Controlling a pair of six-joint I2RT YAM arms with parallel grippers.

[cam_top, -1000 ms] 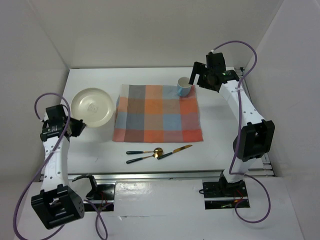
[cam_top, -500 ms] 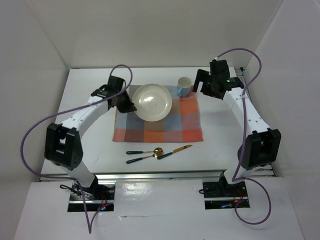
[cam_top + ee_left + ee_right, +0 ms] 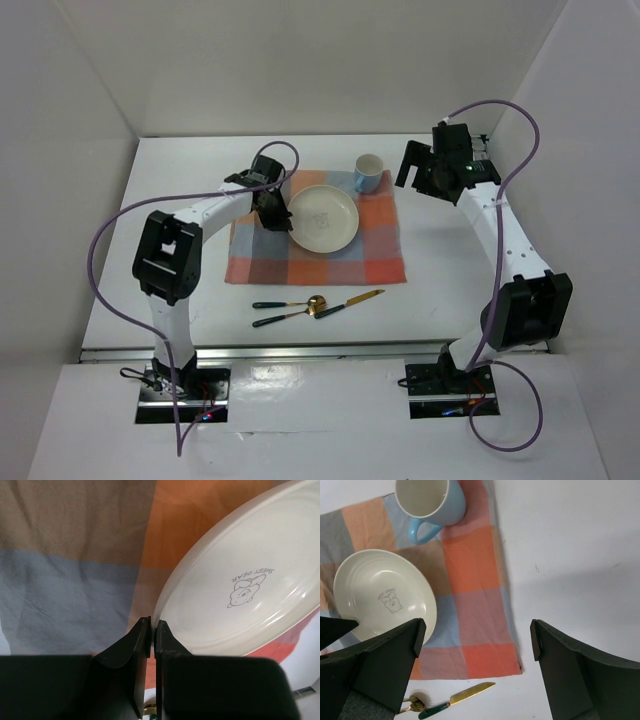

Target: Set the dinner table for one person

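A cream plate (image 3: 324,218) with a small bear print lies over the middle of the checked cloth (image 3: 380,255) on the white dinner table (image 3: 190,290). My left gripper (image 3: 283,214) is shut on the plate's left rim; in the left wrist view the rim (image 3: 210,580) runs between my black fingers (image 3: 135,650). A blue mug (image 3: 368,172) stands on the cloth's far right corner, also in the right wrist view (image 3: 431,500). My right gripper (image 3: 415,172) is open and empty, held above the table to the right of the mug.
A gold knife (image 3: 350,303), spoon (image 3: 298,312) and fork (image 3: 275,303) with dark green handles lie on the table in front of the cloth. White walls enclose the table on three sides. A metal rail runs along the near edge.
My left gripper has carried the plate from the table's left side onto the middle of the cloth. My right gripper has drawn back to the right, away from the mug.
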